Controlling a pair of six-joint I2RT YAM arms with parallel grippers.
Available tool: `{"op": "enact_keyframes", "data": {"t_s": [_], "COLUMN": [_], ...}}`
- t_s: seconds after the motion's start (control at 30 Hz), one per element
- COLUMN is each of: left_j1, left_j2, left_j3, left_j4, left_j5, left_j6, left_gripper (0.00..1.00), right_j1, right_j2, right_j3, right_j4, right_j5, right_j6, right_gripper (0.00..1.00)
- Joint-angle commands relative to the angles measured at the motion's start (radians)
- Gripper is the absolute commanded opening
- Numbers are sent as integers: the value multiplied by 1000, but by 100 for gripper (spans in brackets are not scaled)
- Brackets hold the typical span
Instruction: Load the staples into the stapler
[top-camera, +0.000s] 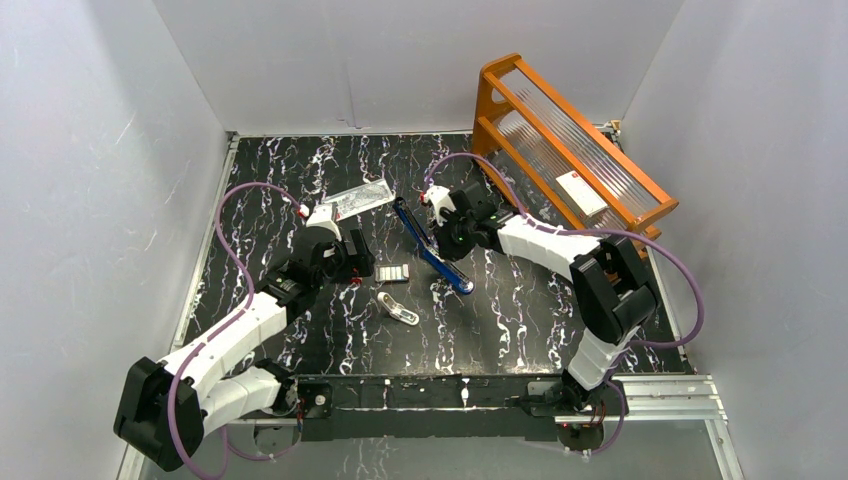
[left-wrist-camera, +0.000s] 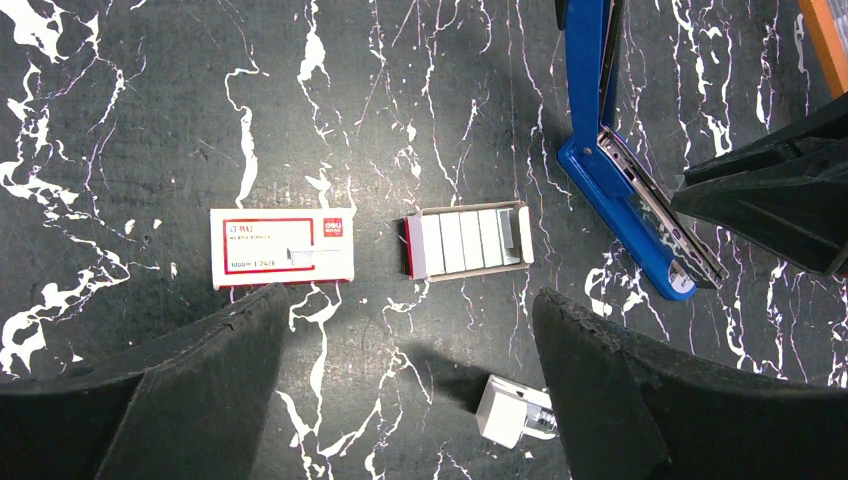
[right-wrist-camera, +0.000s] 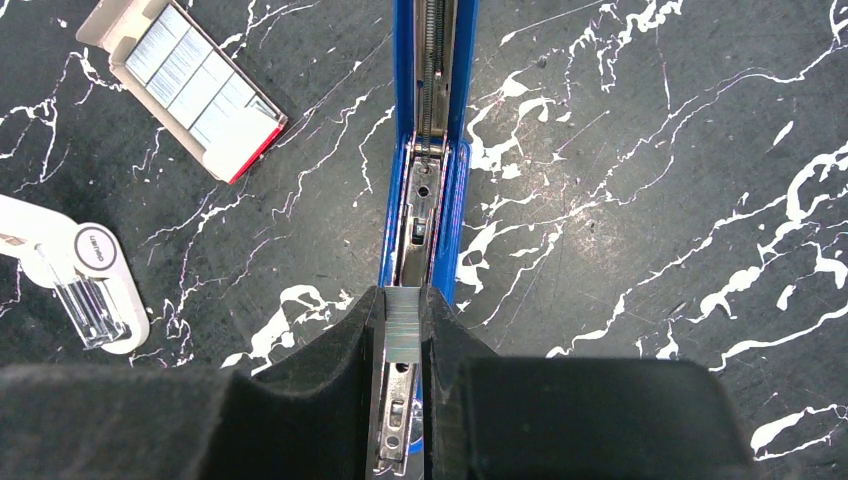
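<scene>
The blue stapler (top-camera: 432, 248) stands open on the black marble table, its silver rail (right-wrist-camera: 420, 215) facing up. My right gripper (right-wrist-camera: 403, 322) is shut on a short grey strip of staples (right-wrist-camera: 403, 330), held just above the rail and in line with it. More staples (left-wrist-camera: 468, 240) lie side by side in a small open cardboard tray (right-wrist-camera: 195, 80) left of the stapler. My left gripper (left-wrist-camera: 410, 330) hovers open over the table just left of that tray, with nothing between its fingers (left-wrist-camera: 640, 390).
A red-and-white staple box (left-wrist-camera: 283, 247) lies left of the tray. A white-silver oblong gadget (left-wrist-camera: 512, 412) sits by my left gripper's right finger. At the back are a clear plastic bag (top-camera: 360, 196) and an orange rack (top-camera: 560, 140).
</scene>
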Motion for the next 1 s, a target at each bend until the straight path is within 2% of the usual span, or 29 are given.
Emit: {"op": "enact_keyframes", "data": {"t_s": [0.0, 0.97], "left_j1": [2, 2], "left_j2": [-1, 7], "left_j3": [7, 4], "left_j4": [16, 19], "left_j5": [-4, -2], "left_j6": [5, 5], "left_gripper": [88, 88], "right_j1": [-4, -5], "right_j2": [-46, 19], "right_j3": [19, 16], "right_j4": [37, 16], "right_j5": [7, 2], "right_j6": [15, 14], "right_gripper": [9, 9]}}
